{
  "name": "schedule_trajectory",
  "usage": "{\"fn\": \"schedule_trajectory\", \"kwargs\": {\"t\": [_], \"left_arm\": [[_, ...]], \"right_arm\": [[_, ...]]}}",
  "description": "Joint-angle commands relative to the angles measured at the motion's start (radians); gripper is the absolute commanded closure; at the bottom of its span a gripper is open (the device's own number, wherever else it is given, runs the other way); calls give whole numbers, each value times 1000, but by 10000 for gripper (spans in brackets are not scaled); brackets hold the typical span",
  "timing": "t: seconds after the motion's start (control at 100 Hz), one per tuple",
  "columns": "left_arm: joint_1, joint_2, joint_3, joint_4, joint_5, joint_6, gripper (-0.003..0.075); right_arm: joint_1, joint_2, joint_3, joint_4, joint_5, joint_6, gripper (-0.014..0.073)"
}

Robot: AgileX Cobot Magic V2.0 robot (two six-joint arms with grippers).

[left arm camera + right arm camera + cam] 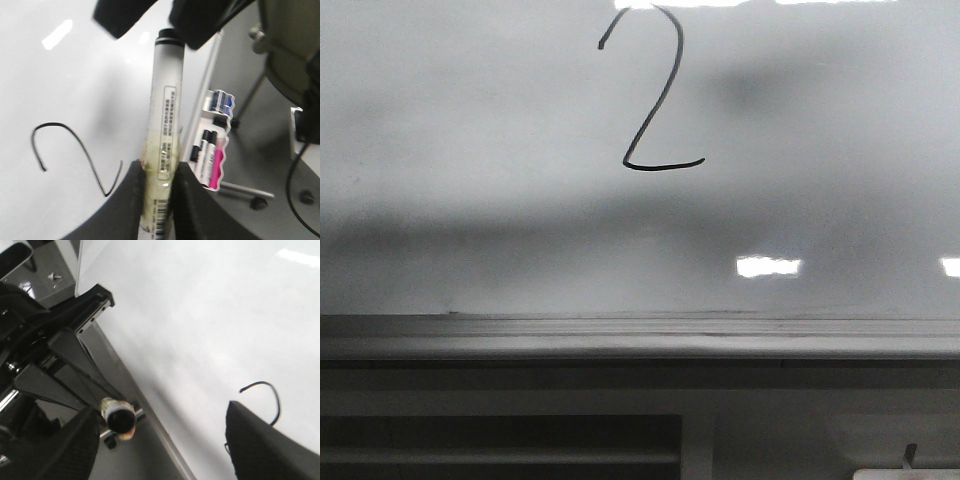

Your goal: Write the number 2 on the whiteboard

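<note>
A thin black number 2 (653, 110) stands high on the glossy pale whiteboard (470, 150), above its grey ledge (640, 335). In the left wrist view my left gripper (159, 167) is shut on a white-bodied marker (166, 110) with a barcode label, held just off the whiteboard (70, 85) beside the number 2 (90, 164). Black fingers (120, 17) of the other arm flank the marker's far end. My right gripper (161, 410) is open and holds nothing. The marker's black end (119, 417) shows close to one of its fingers. Part of the number 2 (260, 383) shows on the whiteboard (200, 315).
A white holder (212, 150) with markers and a magenta item hangs past the board's edge. A stand leg with a castor (257, 202) is on the floor beyond it. A dark slatted panel (500, 440) lies below the ledge. The left arm's black frame (55, 355) is close to my right gripper.
</note>
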Motion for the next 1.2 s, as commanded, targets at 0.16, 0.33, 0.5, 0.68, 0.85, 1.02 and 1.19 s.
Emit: {"fn": "schedule_trajectory", "kwargs": {"t": [0.16, 0.33, 0.5, 0.68, 0.85, 1.02, 1.19], "left_arm": [[-8, -162, 149, -246, -455, -31, 741], [-8, -182, 201, -408, -613, -31, 741], [-8, -125, 202, -506, -715, -31, 741], [-8, -58, 202, -520, -726, -31, 741], [-8, -16, 195, -518, -741, -31, 741], [-8, 11, 195, -517, -765, -31, 741], [-8, 35, 195, -517, -797, -31, 741]], "right_arm": [[-89, -133, -3, 51, -78, 10, 116], [-89, -161, 28, 51, -120, 12, 116], [-89, -161, 40, 55, -122, 18, 116], [-89, -161, 40, 56, -122, 18, 116], [-89, -160, 40, 56, -125, 18, 116], [-89, -154, 40, 56, -127, 18, 116], [-89, -148, 40, 56, -129, 18, 116]]}}
